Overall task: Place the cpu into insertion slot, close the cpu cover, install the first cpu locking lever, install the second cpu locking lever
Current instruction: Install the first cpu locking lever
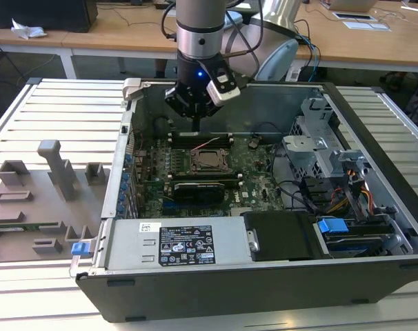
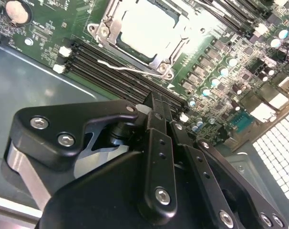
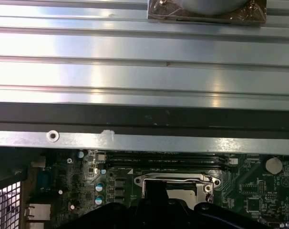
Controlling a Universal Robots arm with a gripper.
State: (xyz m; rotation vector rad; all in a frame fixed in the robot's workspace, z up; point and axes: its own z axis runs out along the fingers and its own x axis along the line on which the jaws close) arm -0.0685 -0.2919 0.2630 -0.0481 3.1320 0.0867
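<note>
The cpu (image 2: 149, 28) lies flat in the insertion slot (image 1: 207, 162) on the green board, its pale face showing. The cpu cover (image 2: 108, 29) is down around it as a silvery frame. A thin wire locking lever (image 2: 123, 67) runs along the socket's edge beside the black memory slots; I cannot tell whether it is latched. My gripper (image 1: 196, 129) hangs above the board just behind the socket, fingers together and holding nothing. In both wrist views the black fingers (image 2: 156, 112) point toward the socket (image 3: 175, 183).
The open computer case (image 1: 126, 179) lies on a slatted metal table. Black memory slots (image 2: 111, 64) flank the socket. A drive cage and cables (image 1: 333, 179) fill the exterior view's right. Grey fixtures (image 1: 57, 165) stand on the exterior view's left.
</note>
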